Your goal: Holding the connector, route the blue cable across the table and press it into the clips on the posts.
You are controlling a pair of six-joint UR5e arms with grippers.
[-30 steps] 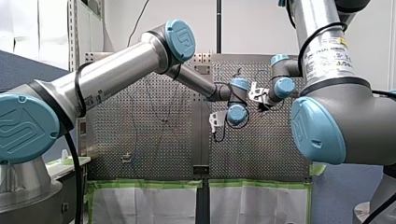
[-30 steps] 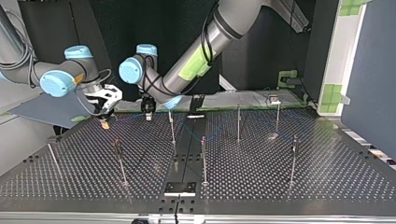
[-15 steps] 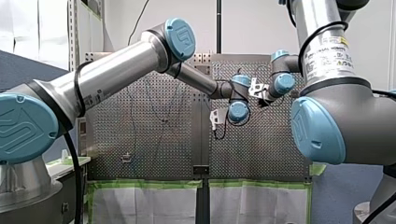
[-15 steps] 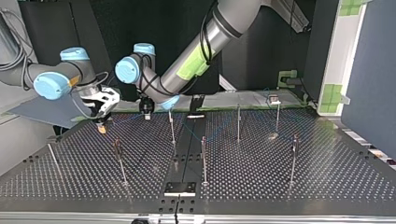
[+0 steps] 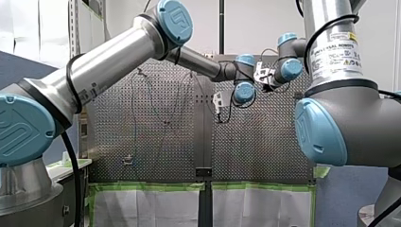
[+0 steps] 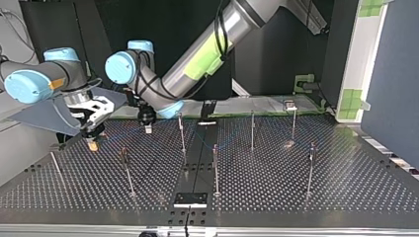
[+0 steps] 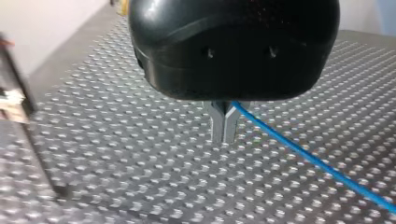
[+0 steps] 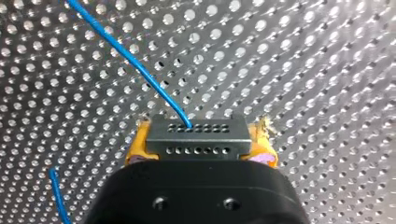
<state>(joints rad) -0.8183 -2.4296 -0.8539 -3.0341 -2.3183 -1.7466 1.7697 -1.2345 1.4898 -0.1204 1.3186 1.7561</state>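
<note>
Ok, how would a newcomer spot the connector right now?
In the top view, my right hand hangs over the far left of the perforated table. In the right wrist view, the connector is the dark grey block between its yellow pads. Unlike anything nearby, it has two rows of holes, with the blue cable entering one.

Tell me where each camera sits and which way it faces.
Front: behind the arms, looking over the table; left arm and right arm show.
Top: across the table, facing the arms, sides crossed; posts in front.
Left wrist: on that wrist, along left jaws, shut on the cable.
Right wrist: on that wrist, along right jaws, shut on the connector.
Both wrist views share the cable and table.
</note>
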